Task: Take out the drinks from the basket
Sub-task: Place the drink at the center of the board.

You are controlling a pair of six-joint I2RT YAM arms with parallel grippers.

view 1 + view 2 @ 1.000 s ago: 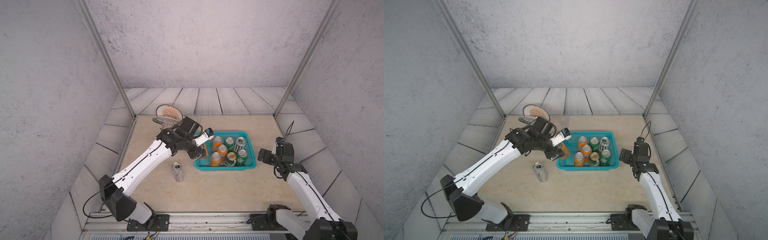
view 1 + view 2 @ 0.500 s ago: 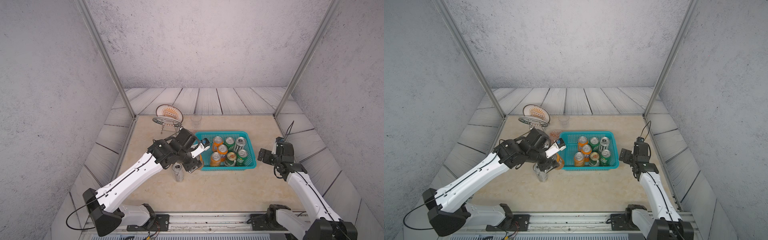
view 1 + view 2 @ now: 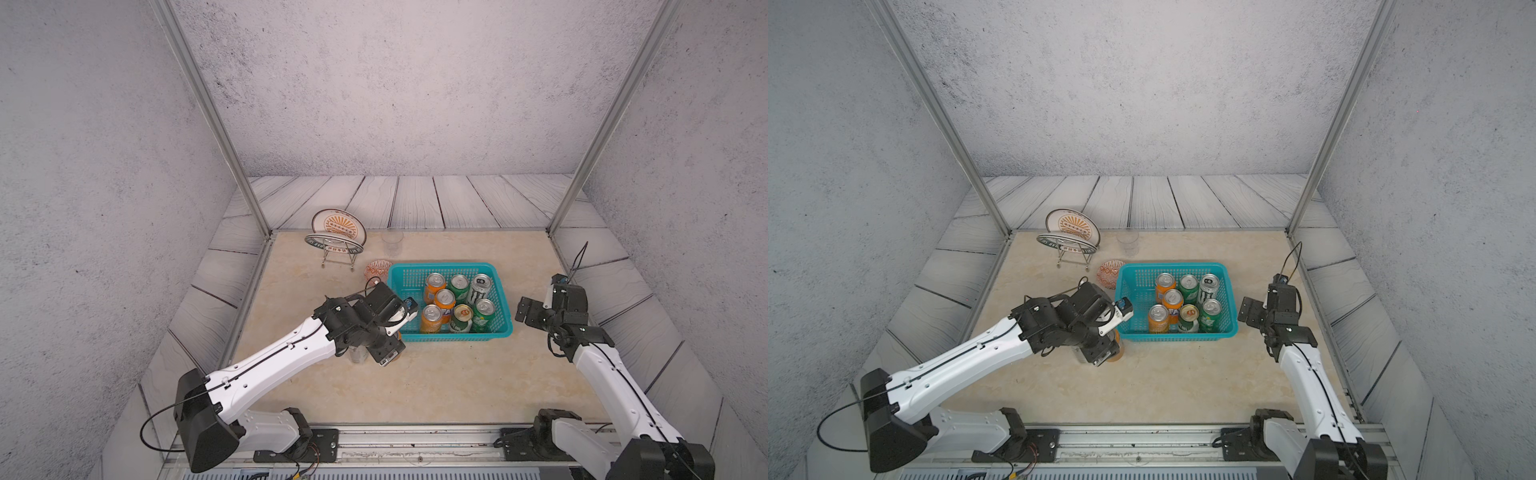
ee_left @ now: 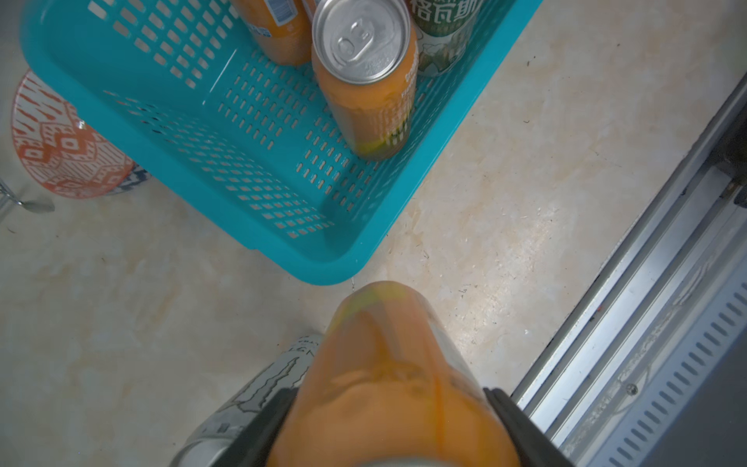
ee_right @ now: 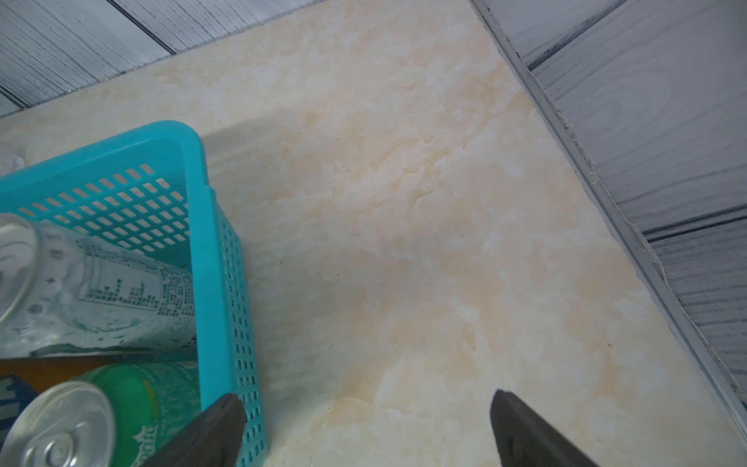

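The turquoise basket (image 3: 440, 265) (image 3: 1171, 264) sits mid-table and holds several upright drinks: orange cans (image 3: 434, 284), green cans (image 3: 484, 313) and a silver-white can (image 3: 480, 289). My left gripper (image 3: 390, 357) (image 4: 388, 404) is shut on an orange can (image 4: 384, 364) (image 3: 1117, 351) just outside the basket's front left corner (image 4: 323, 275). I cannot tell whether this can touches the table. Beside it a silver-white can (image 4: 258, 388) (image 3: 1077, 353) stands on the table, mostly hidden under the arm. My right gripper (image 3: 525, 313) (image 5: 364, 408) is open and empty beside the basket's right wall (image 5: 226, 283).
An orange-patterned bowl (image 3: 378, 270) (image 4: 60, 153) touches the basket's back left corner. A plate rack (image 3: 336, 232) and a clear cup (image 3: 392, 241) stand at the back. A metal rail (image 3: 415, 436) runs along the table's front edge, and walls close both sides.
My left arm has carried the orange can from over the basket's left end out to the front and down beside the silver-white can. The right arm has not moved.
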